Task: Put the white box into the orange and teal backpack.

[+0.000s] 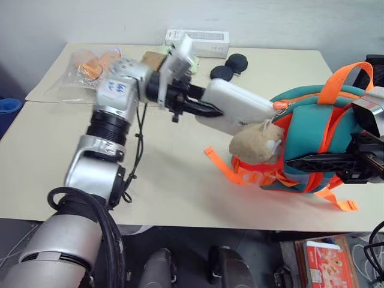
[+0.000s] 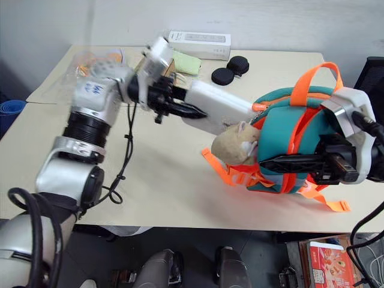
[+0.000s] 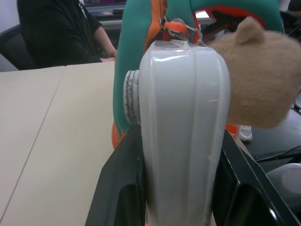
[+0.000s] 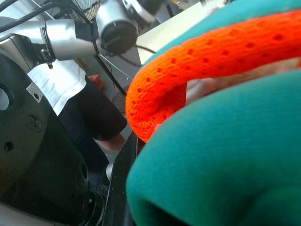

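L end effector [image 1: 207,109] is clamped on the white box [image 1: 240,103], held lengthwise w/ its far end at the orange and teal backpack [image 1: 312,129] opening for insertion, while R end effector [image 1: 318,162], fingers together on the bag, steadies it upright on the surface [image 1: 180,180].

You have two pale beige tables [image 1: 180,186] pushed together before a plain light grey wall [image 1: 90,18] (the seam runs along the far left side). Below the near edge, a dark floor [image 2: 252,252]. Beyond the tables, a person [image 3: 61,33] in black sits
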Robot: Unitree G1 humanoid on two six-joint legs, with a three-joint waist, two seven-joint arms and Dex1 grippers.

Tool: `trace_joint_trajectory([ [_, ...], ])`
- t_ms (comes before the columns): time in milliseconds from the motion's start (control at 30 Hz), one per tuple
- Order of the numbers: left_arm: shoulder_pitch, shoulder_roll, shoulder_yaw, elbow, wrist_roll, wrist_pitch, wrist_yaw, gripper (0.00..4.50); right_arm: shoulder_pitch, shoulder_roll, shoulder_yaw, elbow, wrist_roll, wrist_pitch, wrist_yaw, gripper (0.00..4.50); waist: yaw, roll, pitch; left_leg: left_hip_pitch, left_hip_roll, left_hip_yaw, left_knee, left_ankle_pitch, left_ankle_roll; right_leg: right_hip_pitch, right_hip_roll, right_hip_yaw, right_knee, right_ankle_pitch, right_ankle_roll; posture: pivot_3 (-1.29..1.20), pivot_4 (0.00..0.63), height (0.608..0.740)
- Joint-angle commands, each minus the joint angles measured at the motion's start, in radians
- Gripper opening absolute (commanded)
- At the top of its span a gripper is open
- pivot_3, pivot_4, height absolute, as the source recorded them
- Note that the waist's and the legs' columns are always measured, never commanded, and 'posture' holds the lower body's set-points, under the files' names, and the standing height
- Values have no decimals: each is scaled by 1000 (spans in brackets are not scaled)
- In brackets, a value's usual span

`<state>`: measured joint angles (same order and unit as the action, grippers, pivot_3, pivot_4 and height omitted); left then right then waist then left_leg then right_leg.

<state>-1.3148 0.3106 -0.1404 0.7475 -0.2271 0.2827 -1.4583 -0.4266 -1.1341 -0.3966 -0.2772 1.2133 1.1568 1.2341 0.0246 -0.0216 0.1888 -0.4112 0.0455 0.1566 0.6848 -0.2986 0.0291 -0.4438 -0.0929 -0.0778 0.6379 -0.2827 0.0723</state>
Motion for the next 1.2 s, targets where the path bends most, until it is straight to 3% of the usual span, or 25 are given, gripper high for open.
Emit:
trace_joint_trajectory([
  [33, -12, -97, -15, 41, 33, -84, 93, 1266, -17, 3, -39, -39, 46, -14, -19, 27, 0, 0, 0, 0, 0, 0, 0, 0, 0, 0, -1, 0, 0, 0, 0, 0, 150, 740],
  [333, -39, -326, -7, 161, 83, -154, 309, 1266, 0, 81, -51, -87, 65, -58, -165, 27, -4, 0, 0, 0, 0, 0, 0, 0, 1, 0, -2, 0, 0, 0, 0, 0, 150, 740],
  [467, -18, -275, 10, 118, 73, -120, 283, 2510, 31, 107, -64, -108, 71, -75, -217, 0, -8, 0, 0, 1, 1, 0, -1, 0, 0, 0, -2, 0, 0, 0, 0, 0, 150, 740],
  [667, 55, -64, 41, -72, 23, -5, 159, 4339, 100, 119, -93, -144, 102, -85, -244, 0, -25, 0, 0, 1, 2, 0, -1, 1, -1, 0, -1, 0, 1, 0, 0, 0, 150, 740],
  [700, 70, -16, 50, -118, 6, 25, 126, 4475, 111, 119, -97, -147, 104, -86, -245, 0, -25, 0, 0, 1, 2, 0, -1, 1, -1, 0, -1, 0, 1, 0, 0, 0, 150, 740],
  [800, 106, 120, 82, -274, -68, 147, 34, 4475, 126, 116, -100, -145, 111, -90, -252, 0, -26, 0, 0, 1, 2, 0, -1, 1, -1, 0, 0, 0, 1, 0, 0, 0, 150, 740],
  [933, 123, 187, 116, -466, -194, 322, 7, 4475, 135, 118, -105, -148, 132, -89, -265, 0, -18, 0, 0, 1, 1, -1, -1, 1, -1, 0, 0, 0, 1, 0, 0, 0, 150, 740],
  [1033, 133, 156, 112, -551, -215, 361, 85, 4475, 138, 121, -102, -154, 142, -91, -274, 0, -5, 0, 0, 2, -1, -2, 0, 1, 1, 3, 0, 0, 1, 0, 1, 0, 150, 740],
  [1200, 185, 60, -26, -587, -65, 209, 236, 4475, 150, 122, -114, -164, 173, -89, -292, 0, -1, 0, 0, 7, -2, -7, 0, 1, 2, 14, -1, 1, -4, 1, 2, 0, 150, 740],
])
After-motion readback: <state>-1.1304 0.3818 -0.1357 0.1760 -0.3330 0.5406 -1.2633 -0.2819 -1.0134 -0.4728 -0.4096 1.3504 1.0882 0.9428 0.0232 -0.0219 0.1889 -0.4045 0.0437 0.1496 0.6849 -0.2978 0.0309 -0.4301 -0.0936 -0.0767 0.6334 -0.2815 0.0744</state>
